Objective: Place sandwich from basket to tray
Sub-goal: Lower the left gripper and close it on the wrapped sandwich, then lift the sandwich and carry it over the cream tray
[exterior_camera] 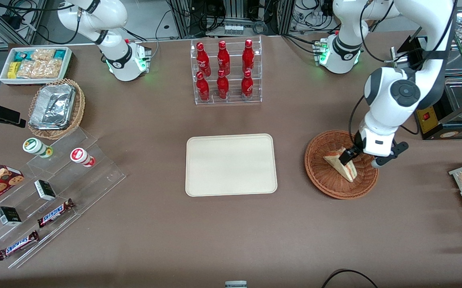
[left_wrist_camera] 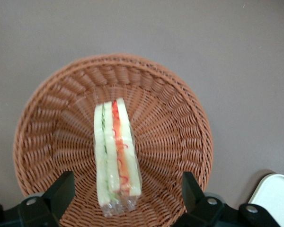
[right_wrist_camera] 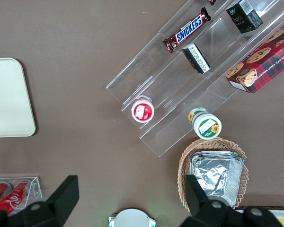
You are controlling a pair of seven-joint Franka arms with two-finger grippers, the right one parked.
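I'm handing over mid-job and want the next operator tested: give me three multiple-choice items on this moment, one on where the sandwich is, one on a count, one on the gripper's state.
1. Where is the sandwich?
A. on the tray
B. in the basket
C. on the bare table

2. How many red bottles stand in the clear rack?
A. four
B. six
C. eight

3. What state is the gripper in?
A. open, a finger on either side of the sandwich
B. shut on the sandwich, lifted
C. open, over the tray

Answers:
1 B: the wedge lies in the basket; the tray holds nothing.
2 B: the red bottles stand in two rows of three.
3 A: the wrist view shows both fingers apart, clear of the bread.
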